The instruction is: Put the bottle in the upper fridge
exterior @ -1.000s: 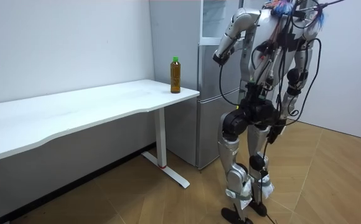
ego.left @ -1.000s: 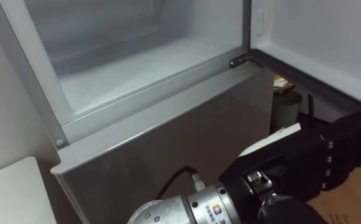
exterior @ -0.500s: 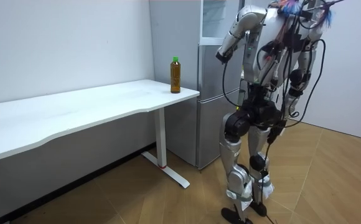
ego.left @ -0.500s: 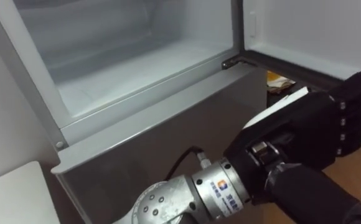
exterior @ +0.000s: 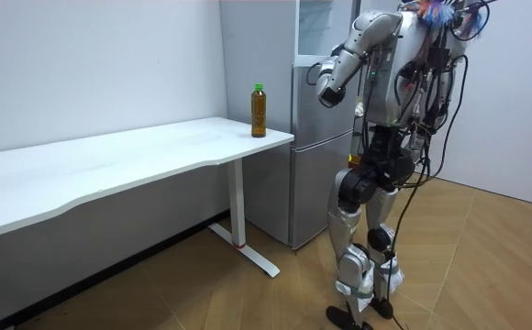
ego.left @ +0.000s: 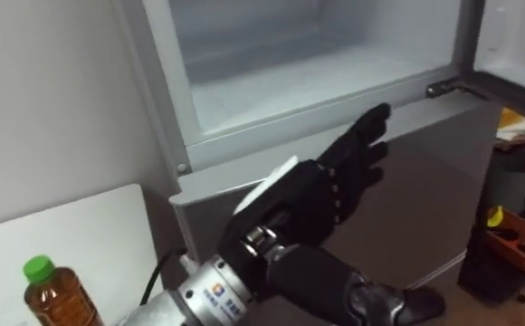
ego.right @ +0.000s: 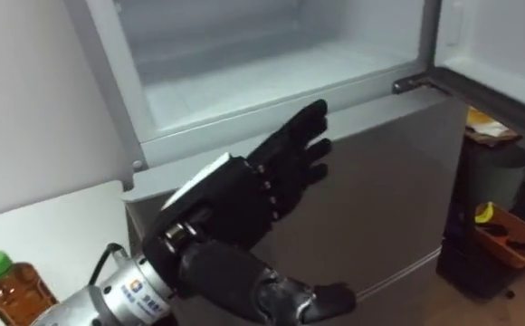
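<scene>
The upper fridge [ego.left: 317,80] is open, but the bottle [ego.left: 52,297] waits ungrasped on the tabletop [ego.left: 90,231] beside it, while the left hand [ego.left: 321,192] hovers straight-fingered and empty before it.

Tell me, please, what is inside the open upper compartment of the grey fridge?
Its white floor lies bare where visible; its upper part is cut off by the frame. The green-capped brown bottle stands outside, on the white table.

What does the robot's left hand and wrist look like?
The left hand is black, with a white plate on its back. The wrist is a silver metal cylinder bearing a small orange and blue mark, and a black cable runs beside it.
</scene>
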Available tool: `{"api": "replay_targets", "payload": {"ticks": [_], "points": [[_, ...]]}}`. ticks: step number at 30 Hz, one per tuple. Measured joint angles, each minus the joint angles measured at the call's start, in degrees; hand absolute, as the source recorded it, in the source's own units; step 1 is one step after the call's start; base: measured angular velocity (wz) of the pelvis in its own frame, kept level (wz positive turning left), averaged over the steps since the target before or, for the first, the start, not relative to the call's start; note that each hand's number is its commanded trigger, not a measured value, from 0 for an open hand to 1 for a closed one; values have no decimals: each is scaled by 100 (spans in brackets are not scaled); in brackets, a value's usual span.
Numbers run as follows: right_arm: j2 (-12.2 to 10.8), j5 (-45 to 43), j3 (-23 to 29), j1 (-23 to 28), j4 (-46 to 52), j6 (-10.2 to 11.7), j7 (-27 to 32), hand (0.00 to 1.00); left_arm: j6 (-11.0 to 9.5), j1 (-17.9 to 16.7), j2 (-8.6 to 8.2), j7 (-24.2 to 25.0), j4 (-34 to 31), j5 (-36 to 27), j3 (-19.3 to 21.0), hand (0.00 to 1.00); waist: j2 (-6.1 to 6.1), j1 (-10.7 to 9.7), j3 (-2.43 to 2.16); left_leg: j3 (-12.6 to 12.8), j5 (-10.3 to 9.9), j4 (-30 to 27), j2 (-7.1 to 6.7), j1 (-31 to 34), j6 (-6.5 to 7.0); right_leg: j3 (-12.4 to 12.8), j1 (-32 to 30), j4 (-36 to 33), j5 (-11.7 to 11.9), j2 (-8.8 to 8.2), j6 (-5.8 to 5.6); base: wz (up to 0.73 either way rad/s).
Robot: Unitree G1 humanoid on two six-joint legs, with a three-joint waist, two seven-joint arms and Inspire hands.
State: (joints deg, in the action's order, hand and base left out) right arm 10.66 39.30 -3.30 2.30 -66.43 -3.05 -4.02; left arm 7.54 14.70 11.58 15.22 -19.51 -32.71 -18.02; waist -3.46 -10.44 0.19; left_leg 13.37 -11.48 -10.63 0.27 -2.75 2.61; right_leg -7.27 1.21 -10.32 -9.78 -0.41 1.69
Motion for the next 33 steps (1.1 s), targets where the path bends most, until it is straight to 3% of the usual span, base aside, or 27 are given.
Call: {"api": "replay_targets", "payload": {"ticks": [3,7,11,16,21,23,25,30,33], "points": [[-23,107,9,88,9,90,-60,0,-27,-541,15,4,-1,137,4,0,65,134,-13,-96,0,-17,-15,-6,0,-128,89,65,1,-21,-2,19],[-102,84,6,174,40,209,-126,0,-56,-1338,37,4,3,477,137,0,123,290,5,-124,0,-21,-8,4,0,-140,89,63,1,-17,1,3],[-108,87,-9,190,41,268,-212,0,-90,-1675,65,3,4,469,314,0,127,373,2,-144,-1,-25,-12,17,0,-174,89,61,2,-27,-2,4],[-109,112,-7,235,39,457,-302,0,-434,-2130,104,5,400,456,350,0,128,407,2,-152,-1,-75,-8,9,0,-235,142,54,1,-34,-1,3],[-113,83,0,323,55,509,-360,0,-508,-2382,106,5,892,463,415,0,190,456,25,-164,-2,-68,-1,-34,-2,-232,173,35,-25,-26,5,3],[-113,36,1,389,185,523,-429,0,-626,-2417,110,6,1018,466,452,0,220,459,42,-175,-2,-56,0,-30,-2,-245,169,26,-26,-25,7,0],[-115,-154,4,410,265,657,-492,0,-900,-2477,108,5,1337,474,448,0,230,454,42,-175,-3,-31,-2,-31,-2,-300,170,37,-21,-30,10,0],[-124,-259,-6,412,408,762,-497,0,-1091,-2646,114,-24,2222,487,439,0,235,463,38,-175,-3,-20,-8,-38,-2,-309,179,49,-17,-34,9,0],[-135,-266,-4,421,406,873,-502,0,-1385,-2762,102,-128,2900,676,455,0,240,464,35,-155,-3,-20,-11,-51,-2,-304,193,39,-17,-34,9,0]]}}
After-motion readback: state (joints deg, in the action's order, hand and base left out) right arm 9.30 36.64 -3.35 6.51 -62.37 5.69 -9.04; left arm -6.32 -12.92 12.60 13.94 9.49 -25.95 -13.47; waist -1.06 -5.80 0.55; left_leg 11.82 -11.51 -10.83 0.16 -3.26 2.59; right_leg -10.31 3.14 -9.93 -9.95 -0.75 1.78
